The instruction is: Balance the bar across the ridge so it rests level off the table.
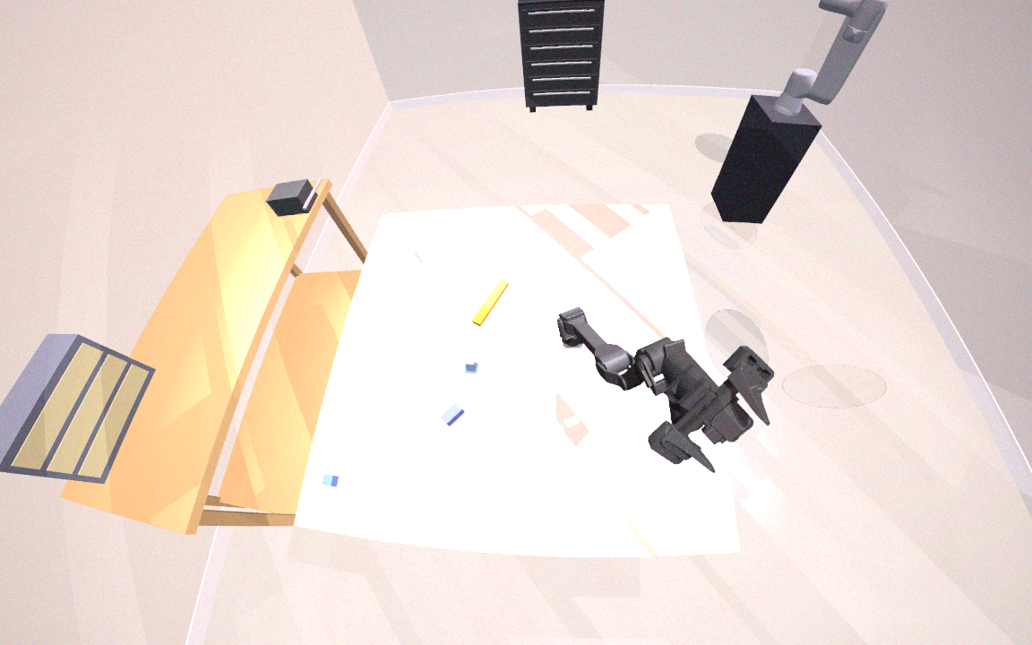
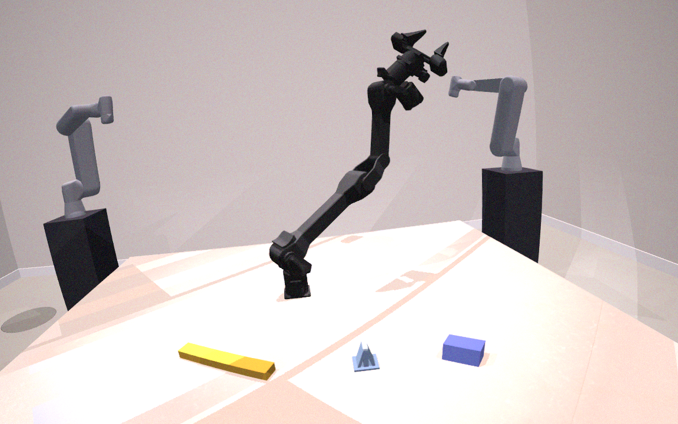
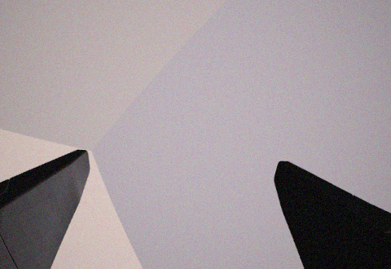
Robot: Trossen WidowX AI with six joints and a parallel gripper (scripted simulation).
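- High above the table (image 1: 520, 489) (image 2: 331, 316), the gripper's (image 1: 742, 447) (image 2: 436, 36) (image 3: 182, 167) jaws stand wide apart, holding nothing.
- Well below and apart from the jaws, the yellow bar (image 1: 491, 302) (image 2: 226, 361) lies on the table.
- Also below them, the ridge (image 1: 471, 363) (image 2: 365, 359) stands between bar and blue block (image 1: 452, 414) (image 2: 463, 350).

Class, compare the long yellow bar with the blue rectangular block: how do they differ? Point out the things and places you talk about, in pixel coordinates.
The long yellow bar (image 1: 490, 302) (image 2: 225, 361) is slender; the blue rectangular block (image 1: 452, 414) (image 2: 463, 350) is short and stubby.
The bar is yellow, the block blue.
Both lie flat on the white table (image 1: 623, 497) (image 2: 531, 327), outside the fingers.
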